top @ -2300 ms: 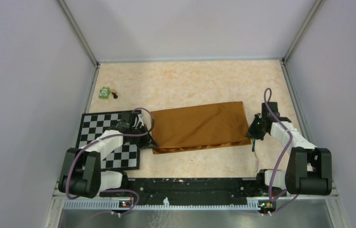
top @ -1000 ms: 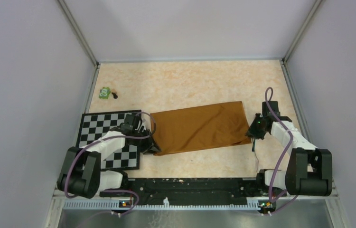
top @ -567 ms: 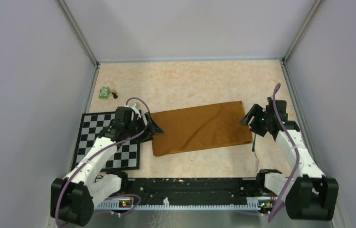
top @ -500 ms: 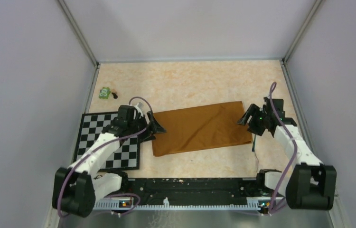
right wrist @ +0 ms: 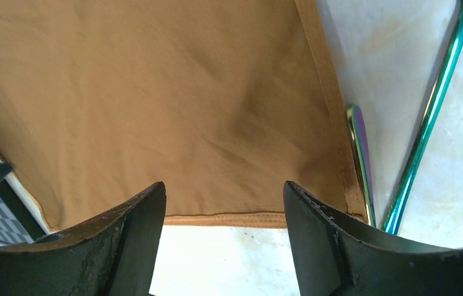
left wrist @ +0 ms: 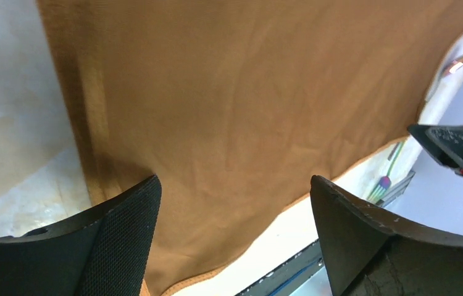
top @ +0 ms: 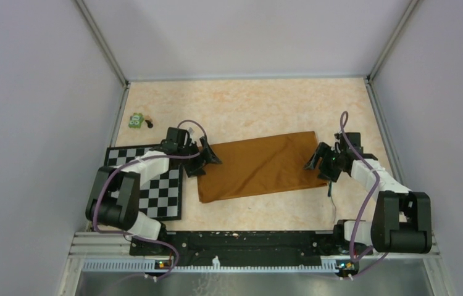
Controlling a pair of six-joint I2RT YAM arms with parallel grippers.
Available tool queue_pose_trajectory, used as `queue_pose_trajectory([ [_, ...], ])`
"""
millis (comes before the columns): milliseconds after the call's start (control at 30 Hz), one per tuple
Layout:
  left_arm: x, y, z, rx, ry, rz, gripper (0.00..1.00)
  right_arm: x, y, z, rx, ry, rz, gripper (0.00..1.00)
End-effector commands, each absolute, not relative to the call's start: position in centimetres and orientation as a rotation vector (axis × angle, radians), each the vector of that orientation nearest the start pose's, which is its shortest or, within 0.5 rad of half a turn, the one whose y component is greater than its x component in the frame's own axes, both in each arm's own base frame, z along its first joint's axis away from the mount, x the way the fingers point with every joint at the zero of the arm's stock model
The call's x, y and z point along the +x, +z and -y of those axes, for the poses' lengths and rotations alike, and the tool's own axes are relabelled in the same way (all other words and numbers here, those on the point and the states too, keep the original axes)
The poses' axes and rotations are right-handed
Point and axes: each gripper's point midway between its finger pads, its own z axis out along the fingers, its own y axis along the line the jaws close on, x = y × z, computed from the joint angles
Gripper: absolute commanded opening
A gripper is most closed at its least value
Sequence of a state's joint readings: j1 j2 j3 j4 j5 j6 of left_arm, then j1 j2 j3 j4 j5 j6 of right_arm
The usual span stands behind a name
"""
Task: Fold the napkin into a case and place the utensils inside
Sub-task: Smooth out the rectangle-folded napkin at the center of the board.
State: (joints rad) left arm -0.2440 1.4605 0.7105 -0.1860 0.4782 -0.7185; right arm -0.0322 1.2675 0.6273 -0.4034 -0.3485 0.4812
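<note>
From above, we see the napkin [top: 260, 166] lying flat on the desk [top: 247, 102] as a long folded rectangle, slightly skewed, between the two arms. The left arm [top: 149, 165] reaches across the checkered mat [top: 155, 197], which lies just beside the napkin's left end. The left jaws stand spread wide at that end, holding nothing. The right arm [top: 374, 172] comes in from the other side, and the right jaws also stand wide apart at the napkin's right end, likewise empty. A small green toy [top: 136, 120] sits well apart, near the far left corner. In the left wrist view, the two black fingers [left wrist: 93, 246] frame a broad stretch of orange cloth with a stitched hem down one side, and nothing is caught between them. Past the cloth's far edge, the utensils [left wrist: 384, 182] show as thin coloured slivers on the pale desk. In the right wrist view, the fingers [right wrist: 340, 246] are again parted over the cloth, clear of it. Just beside its hemmed edge lie two iridescent utensils, one [right wrist: 360, 154] touching the hem and a long teal one [right wrist: 429, 117] a little further out.
</note>
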Motion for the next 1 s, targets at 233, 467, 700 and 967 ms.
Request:
queue_pose_trajectory([
  [233,29.9,2.6,14.8,-0.503,-0.682,-2.684,0.98,24.1,3.5,-9.2,0.491,0.610,-2.628,0.68],
  [467,28.8,7.6,14.4,-0.294,-0.631,-2.607,0.99,24.7,5.2,-5.8,0.634,0.426,-2.542,0.74],
  [700,23.2,6.7,13.0,-0.345,-0.499,-2.738,0.81,25.3,4.8,-6.8,0.603,0.505,-2.550,0.68],
  [967,19.3,4.1,11.8,-0.477,-0.264,-2.848,0.62,25.9,5.6,-7.6,0.493,0.473,-2.554,0.65],
])
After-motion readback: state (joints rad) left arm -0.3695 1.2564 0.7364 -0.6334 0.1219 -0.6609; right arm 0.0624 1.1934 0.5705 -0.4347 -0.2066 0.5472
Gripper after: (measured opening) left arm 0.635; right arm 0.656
